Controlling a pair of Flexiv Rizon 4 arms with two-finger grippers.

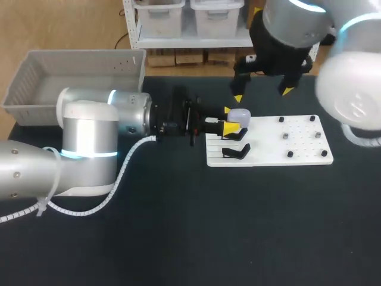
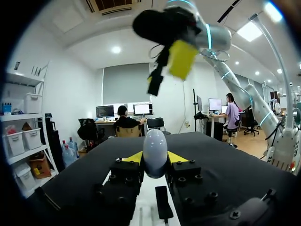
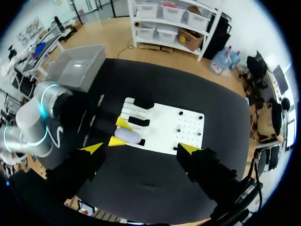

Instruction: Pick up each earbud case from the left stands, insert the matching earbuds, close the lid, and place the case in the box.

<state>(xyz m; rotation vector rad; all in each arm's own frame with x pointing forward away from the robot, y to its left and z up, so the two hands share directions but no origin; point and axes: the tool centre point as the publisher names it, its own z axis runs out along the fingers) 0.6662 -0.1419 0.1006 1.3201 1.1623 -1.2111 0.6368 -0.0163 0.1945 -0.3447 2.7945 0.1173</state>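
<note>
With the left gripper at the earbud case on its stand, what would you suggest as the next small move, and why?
Probably lift straight up: the left gripper appears shut on the earbud case, touching both its sides, while it sits on its stand; the right gripper hangs open above.

Glossy smooth pale earbud case (image 2: 155, 153), matt black table (image 1: 178, 238), matt white plastic board (image 1: 303, 156), grey plastic box (image 1: 83, 64)
</note>
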